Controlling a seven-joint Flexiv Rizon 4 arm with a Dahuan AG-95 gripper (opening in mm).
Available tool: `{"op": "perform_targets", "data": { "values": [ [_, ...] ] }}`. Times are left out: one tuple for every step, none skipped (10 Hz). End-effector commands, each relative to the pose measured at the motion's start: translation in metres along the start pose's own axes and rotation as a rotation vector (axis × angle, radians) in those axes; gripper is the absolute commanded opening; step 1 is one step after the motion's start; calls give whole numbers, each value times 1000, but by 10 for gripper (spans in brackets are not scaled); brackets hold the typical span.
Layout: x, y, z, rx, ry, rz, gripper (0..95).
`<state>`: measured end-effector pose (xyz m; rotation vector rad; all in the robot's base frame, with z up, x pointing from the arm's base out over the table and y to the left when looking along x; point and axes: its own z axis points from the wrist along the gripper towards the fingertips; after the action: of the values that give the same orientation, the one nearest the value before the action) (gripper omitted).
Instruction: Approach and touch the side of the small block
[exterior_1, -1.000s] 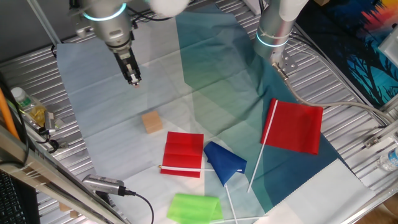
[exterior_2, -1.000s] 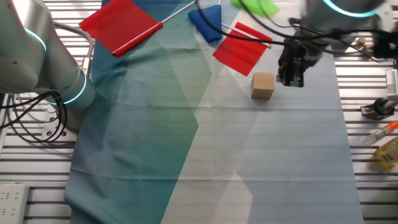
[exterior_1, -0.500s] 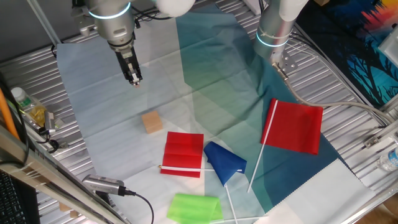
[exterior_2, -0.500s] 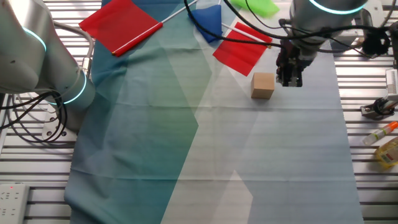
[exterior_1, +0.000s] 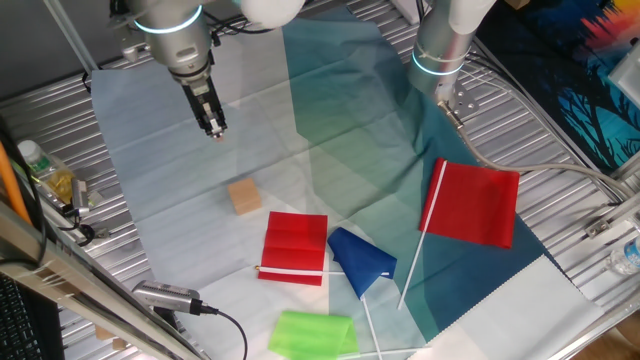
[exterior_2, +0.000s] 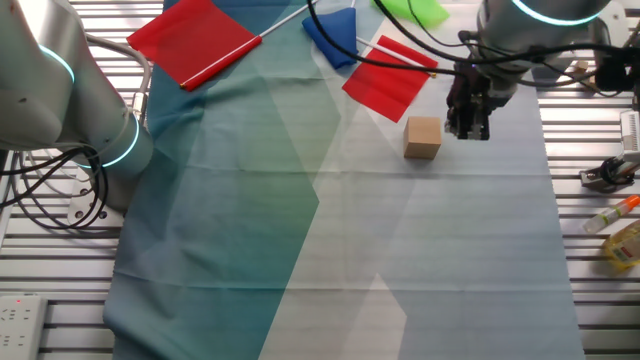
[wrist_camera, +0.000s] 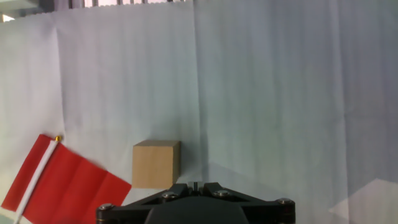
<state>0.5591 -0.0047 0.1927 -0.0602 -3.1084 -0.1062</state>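
The desk (exterior_1: 120, 70), draped in pale and teal cloth, was seen carrying the folded red flag (exterior_1: 295, 246) and, just beside it toward the middle, the small block (exterior_1: 243, 196). The pincer (exterior_1: 213, 128) was held above the cloth, apart from the block, its fingers apparently drawn close together. The block was judged light, stiff and easily pushed; a flat upright side should be touched gently.
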Motion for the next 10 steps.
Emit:
{"op": "perform_targets", "data": {
  "values": [
    [-3,-1,2,-4,8,6,0],
    [-4,-2,6,-8,8,5,0],
    [-4,-2,14,-7,8,5,0],
    [-4,-2,19,-8,7,5,0],
    [-2,-2,34,-5,5,1,0],
    [-2,-3,40,-5,3,-1,0],
    [-2,-3,52,-7,3,-3,0],
    [-4,-5,59,-7,5,-5,0],
    [-6,-8,70,-12,9,-8,0],
    [-9,-10,82,-17,8,-14,0]
  ]
}}
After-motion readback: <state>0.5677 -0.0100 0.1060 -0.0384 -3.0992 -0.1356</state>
